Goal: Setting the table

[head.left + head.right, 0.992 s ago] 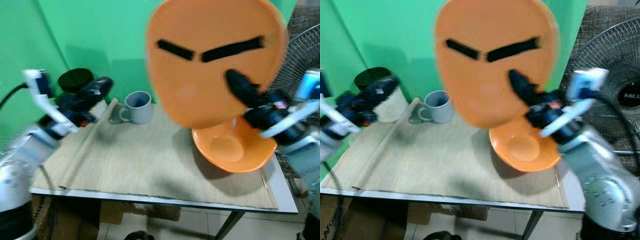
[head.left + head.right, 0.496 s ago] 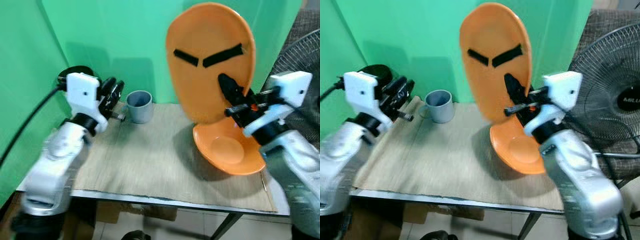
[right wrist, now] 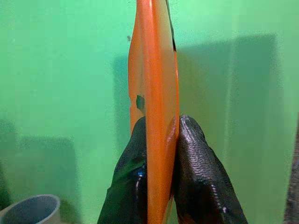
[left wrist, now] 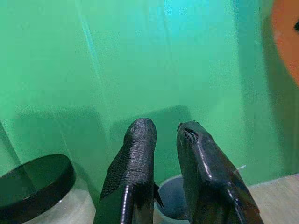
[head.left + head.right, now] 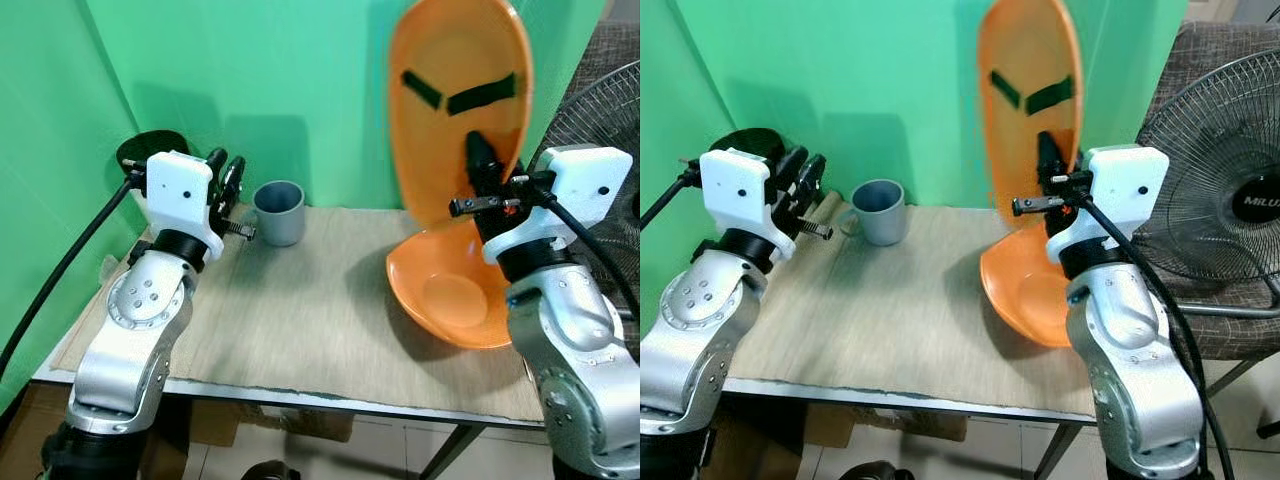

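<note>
At the tabletop's (image 5: pixel 300 340) back left corner stands a pale jar with a black lid (image 5: pixel 150 152). Just in front of it the left gripper (image 5: pixel 228 178) hangs above the left edge of the woven mat (image 5: pixel 290 300), its two black fingers (image 4: pixel 133 163) drawn close with a thin gap between them and nothing held. Just right of that gripper, near the back edge, a grey mug (image 5: pixel 279 212) sits upright on the mat.

Further right, the right gripper (image 5: pixel 480 165) is clenched on the lower rim of an orange plate (image 5: pixel 455 110), which it holds up on edge above the tabletop, against the green backdrop (image 5: pixel 300 90); two black strips mark the plate's face. In the right wrist view the fingertips (image 3: pixel 196 168) press the plate's thin edge from both sides. Below this plate, an orange bowl (image 5: pixel 455 300) rests on the mat near the right edge of the tabletop. Beyond that edge stands a black floor fan (image 5: pixel 1220 190).
</note>
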Tool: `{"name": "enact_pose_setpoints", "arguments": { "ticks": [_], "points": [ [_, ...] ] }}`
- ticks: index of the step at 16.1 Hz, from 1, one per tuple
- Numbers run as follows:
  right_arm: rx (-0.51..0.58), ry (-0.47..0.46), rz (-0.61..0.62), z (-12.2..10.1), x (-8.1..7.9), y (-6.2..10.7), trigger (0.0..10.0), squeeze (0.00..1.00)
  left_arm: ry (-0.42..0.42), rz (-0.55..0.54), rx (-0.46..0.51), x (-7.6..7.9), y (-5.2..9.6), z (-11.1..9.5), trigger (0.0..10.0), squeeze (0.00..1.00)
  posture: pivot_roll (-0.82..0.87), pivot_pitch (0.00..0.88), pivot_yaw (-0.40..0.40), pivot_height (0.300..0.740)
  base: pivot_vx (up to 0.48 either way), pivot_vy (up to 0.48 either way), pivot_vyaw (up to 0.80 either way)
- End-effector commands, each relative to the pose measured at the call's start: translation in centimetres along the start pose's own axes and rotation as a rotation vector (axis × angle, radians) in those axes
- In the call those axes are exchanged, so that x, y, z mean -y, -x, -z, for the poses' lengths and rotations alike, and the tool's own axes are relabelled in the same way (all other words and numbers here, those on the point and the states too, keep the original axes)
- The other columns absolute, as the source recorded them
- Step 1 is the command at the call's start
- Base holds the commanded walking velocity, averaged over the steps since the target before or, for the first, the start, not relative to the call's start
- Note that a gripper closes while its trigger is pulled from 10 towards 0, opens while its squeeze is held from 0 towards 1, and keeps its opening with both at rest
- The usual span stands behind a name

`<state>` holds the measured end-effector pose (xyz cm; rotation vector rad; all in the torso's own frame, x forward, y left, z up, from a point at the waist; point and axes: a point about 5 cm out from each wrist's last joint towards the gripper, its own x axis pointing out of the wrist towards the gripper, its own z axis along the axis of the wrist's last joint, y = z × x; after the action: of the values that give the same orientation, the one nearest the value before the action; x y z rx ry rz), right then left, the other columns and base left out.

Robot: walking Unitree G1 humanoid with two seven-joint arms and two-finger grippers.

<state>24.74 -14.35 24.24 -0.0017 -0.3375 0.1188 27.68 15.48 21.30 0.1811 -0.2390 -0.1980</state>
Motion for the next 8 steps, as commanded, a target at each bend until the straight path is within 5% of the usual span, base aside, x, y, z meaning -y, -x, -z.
{"name": "enact_pose_setpoints", "arguments": {
  "ticks": [1,8],
  "points": [
    [0.043,-0.036,-0.02,-0.7,-0.2,-0.1,10.0,0.0,-0.004,0.003,0.016,0.3,-0.3,-0.3,10.0,0.0,0.03,0.0,0.083,0.74,0.0,0.0,0.0],
    [-0.011,-0.07,-0.109,0.2,-1.4,-0.2,10.0,0.0,-0.01,0.03,0.019,0.8,-0.6,-0.1,10.0,0.0,0.02,0.0,0.084,0.74,0.0,0.0,0.0]
  ]
}}
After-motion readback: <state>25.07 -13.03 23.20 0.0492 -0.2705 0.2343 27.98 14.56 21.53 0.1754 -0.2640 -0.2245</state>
